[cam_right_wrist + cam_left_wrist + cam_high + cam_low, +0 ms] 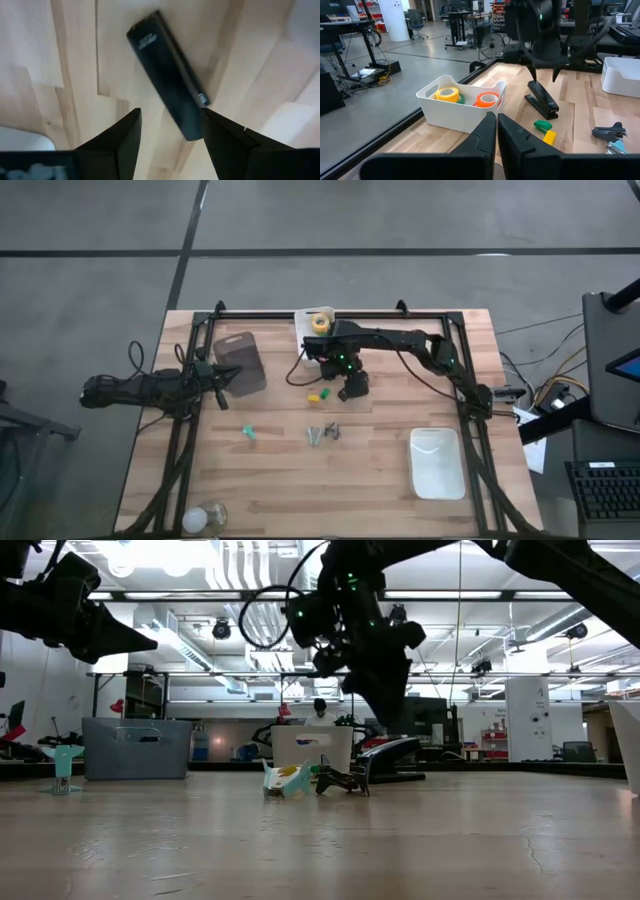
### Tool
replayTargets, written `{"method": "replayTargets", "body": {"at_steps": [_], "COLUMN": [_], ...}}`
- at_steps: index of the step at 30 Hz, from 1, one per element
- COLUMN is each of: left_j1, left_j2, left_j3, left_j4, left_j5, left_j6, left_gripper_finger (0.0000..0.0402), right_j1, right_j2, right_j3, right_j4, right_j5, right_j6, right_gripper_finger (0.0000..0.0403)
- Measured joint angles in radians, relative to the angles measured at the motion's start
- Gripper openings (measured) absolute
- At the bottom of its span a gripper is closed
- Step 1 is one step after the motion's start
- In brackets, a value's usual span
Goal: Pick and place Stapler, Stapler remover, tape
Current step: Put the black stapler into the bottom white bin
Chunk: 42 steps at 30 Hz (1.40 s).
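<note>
Your right gripper (170, 137) hovered over the stapler (167, 75) on the desk (75, 60), fingers spread wide, holding nothing. Your left gripper (496, 131) waited closed, empty.

The wooden table (270, 470) carries several things. A black stapler (170, 75) lies flat on the boards, directly beneath the right gripper's spread fingers (117, 137), its length reaching out past their tips. A white bin (457, 107) sits beyond the left gripper's closed fingers (485, 132), holding a yellow tape roll (447, 93) and an orange-red tape roll (487, 99). Near the stapler lies a small green-and-yellow piece (543, 129). A staple remover (609, 131) rests farther off, with a small teal item (248, 433) elsewhere on the boards. A grey box (240, 362) sits just beside the left fingers. A white tray (436, 463) and a clear jar with a white lid lie well apart from both.
</note>
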Motion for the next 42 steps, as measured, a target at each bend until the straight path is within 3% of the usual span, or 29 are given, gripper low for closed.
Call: {"method": "replayTargets", "body": {"at_steps": [20, 30, 40, 42], "left_j1": [0.0, 0.0, 0.0, 0.0], "left_j2": [0.0, 0.0, 0.0, 0.0], "left_j3": [0.0, 0.0, 0.0, 0.0], "left_j4": [0.0, 0.0, 0.0, 0.0], "left_j5": [0.0, 0.0, 0.0, 0.0], "left_j6": [0.0, 0.0, 0.0, 0.0], "left_gripper_finger": [0.0018, 0.0019, 0.002, 0.0019], "right_j1": [0.006, 0.013, 0.023, 0.026], "right_j2": [-0.001, -0.001, -0.001, -0.001], "right_j3": [-0.111, -0.23, -0.192, -0.172], "right_j4": [0.103, 0.151, 0.136, 0.128], "right_j5": [0.054, 0.06, -0.012, -0.033], "right_j6": [-0.08, -0.023, 0.063, 0.083], "right_gripper_finger": [0.0199, 0.0196, 0.0117, 0.0116]}}
